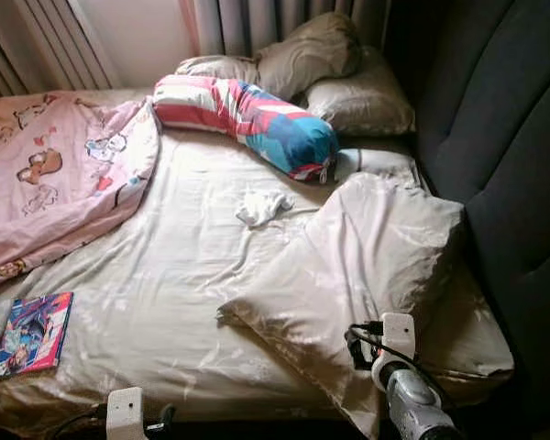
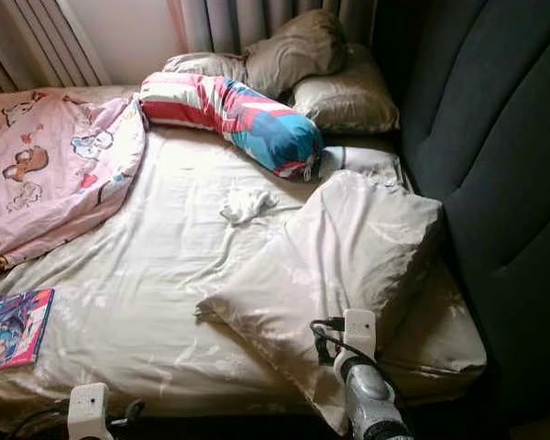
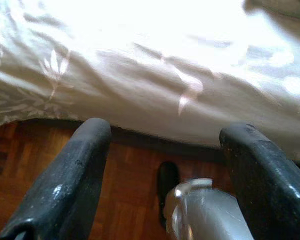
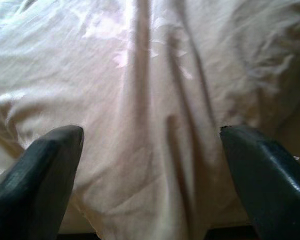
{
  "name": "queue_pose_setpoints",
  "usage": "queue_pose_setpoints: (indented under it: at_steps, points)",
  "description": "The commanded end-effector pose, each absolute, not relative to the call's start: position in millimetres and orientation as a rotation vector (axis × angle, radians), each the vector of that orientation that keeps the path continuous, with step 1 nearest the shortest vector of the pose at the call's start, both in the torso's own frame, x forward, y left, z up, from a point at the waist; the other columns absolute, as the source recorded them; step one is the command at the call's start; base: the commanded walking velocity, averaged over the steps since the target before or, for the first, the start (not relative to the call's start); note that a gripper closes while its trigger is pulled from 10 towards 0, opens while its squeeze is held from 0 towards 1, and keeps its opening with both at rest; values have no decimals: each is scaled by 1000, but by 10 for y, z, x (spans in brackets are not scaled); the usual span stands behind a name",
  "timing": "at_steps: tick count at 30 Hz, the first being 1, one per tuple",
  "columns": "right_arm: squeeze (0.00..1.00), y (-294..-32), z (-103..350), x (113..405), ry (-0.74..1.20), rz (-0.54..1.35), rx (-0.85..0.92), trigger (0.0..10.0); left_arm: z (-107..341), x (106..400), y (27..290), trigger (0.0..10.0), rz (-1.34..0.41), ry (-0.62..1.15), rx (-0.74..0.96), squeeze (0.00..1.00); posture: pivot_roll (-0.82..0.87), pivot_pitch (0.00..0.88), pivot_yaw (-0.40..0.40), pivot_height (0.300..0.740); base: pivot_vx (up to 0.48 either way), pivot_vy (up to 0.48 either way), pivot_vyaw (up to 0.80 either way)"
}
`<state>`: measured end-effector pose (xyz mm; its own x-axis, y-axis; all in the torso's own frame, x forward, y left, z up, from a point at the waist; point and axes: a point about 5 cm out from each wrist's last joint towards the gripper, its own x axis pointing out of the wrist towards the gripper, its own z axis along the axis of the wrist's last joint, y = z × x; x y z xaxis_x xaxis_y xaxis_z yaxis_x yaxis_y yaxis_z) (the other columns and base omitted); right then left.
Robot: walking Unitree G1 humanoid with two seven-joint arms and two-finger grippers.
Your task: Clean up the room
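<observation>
A big beige pillow [image 1: 367, 266] lies askew on the bed's front right part. My right gripper [image 4: 150, 135] is open just above its near corner, the two black fingers [image 4: 40, 175] spread wide with only pillow cloth between them. Its silver arm [image 1: 412, 399] comes up from the bottom right. My left gripper [image 3: 165, 127] is open and low at the bed's front edge, over wooden floor [image 3: 125, 200]. A crumpled white cloth [image 1: 261, 207] sits mid-bed. A colourful book [image 1: 32, 333] rests at the front left. A pink cartoon blanket [image 1: 55, 174] is bunched at the left.
A red, white and blue bolster [image 1: 247, 115] and two beige pillows [image 1: 348, 82] lie at the head of the bed. A dark padded wall panel [image 1: 504, 137] runs along the right side. Curtains [image 1: 257, 23] hang behind. The beige sheet [image 1: 165, 275] is rumpled.
</observation>
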<state>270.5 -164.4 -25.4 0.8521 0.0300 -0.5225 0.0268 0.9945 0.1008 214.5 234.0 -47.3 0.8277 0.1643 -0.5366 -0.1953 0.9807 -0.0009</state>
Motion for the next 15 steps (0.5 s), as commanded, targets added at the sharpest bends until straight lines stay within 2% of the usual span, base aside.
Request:
queue_pose_setpoints:
  at_steps: [1,2,7,15]
  points:
    - [0,-1616,-237,2723,540,7,113,10000,-132,2563,2398,10000,183,407,-27,0,100,200,27,665,0,0,0]
    - [0,-1615,-227,2735,538,12,106,10000,-14,2663,2386,10000,179,332,-15,0,100,205,27,665,0,0,0]
    - [0,-1619,-190,2779,526,14,107,10000,212,2819,2357,10000,181,188,7,0,105,224,25,665,0,0,0]
    - [0,-1651,-169,2812,533,-11,88,10000,397,2954,2292,10000,144,101,-6,0,114,249,25,665,0,0,0]
